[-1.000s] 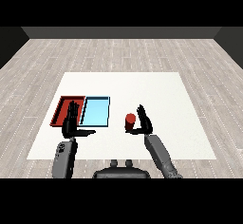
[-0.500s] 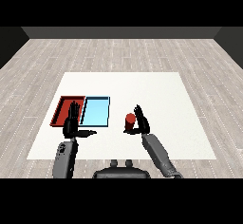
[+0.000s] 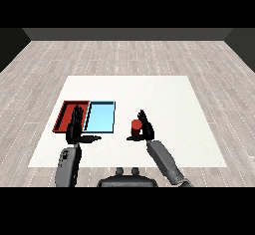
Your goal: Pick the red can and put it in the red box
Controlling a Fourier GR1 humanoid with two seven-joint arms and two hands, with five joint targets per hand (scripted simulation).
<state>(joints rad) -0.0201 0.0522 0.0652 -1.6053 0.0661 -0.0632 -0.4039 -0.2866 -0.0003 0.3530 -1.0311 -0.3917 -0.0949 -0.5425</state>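
Where a moment ago the right hand [image 3: 145, 127] stood just to the right of the red can [image 3: 135, 126] with its fingers upright, those fingers now lean in against the can's right side and the thumb reaches out low beneath its near side, so the hand is cupping the can without yet being curled right round it. That small closing suggests the grasp is under way and the lift has not begun; the can stands upright on the white table [image 3: 164, 94], near the table's front edge and about midway along it, to the right of both trays and outside them.

From the left hand [image 3: 75, 127] outward: its fingers are straight and point up, close together, the thumb stuck out to the right, holding nothing. It hangs by the front edge of the red tray [image 3: 63, 115], much where it was before. The red tray lies toward the table's front left corner, with the light blue tray [image 3: 100, 117] touching its right side.

Counted: one can, two trays, two hands, one table. The can has to cross the blue tray to reach the red one.
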